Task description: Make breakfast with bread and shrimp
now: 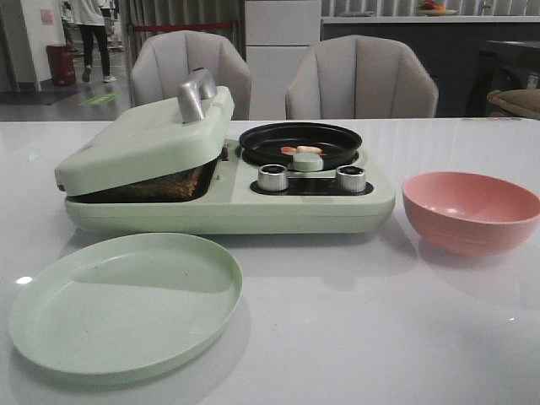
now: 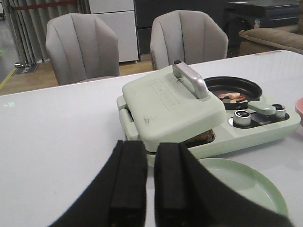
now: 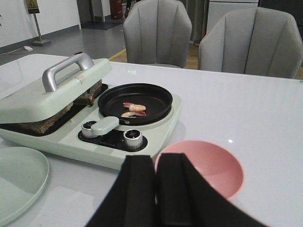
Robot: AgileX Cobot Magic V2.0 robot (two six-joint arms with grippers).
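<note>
The bread lies in the pale green breakfast maker, under its lid, which rests tilted on it; only the brown edge shows, also in the left wrist view and the right wrist view. A few pink-orange shrimp lie in the black pan on the maker's right side, also seen in the right wrist view. My left gripper is shut and empty, held back from the maker's left end. My right gripper is shut and empty, near the pink bowl. Neither gripper shows in the front view.
A pale green plate lies in front of the maker at the left. A pink bowl stands empty to the maker's right. Two silver knobs sit on the maker's front. Two grey chairs stand behind the table.
</note>
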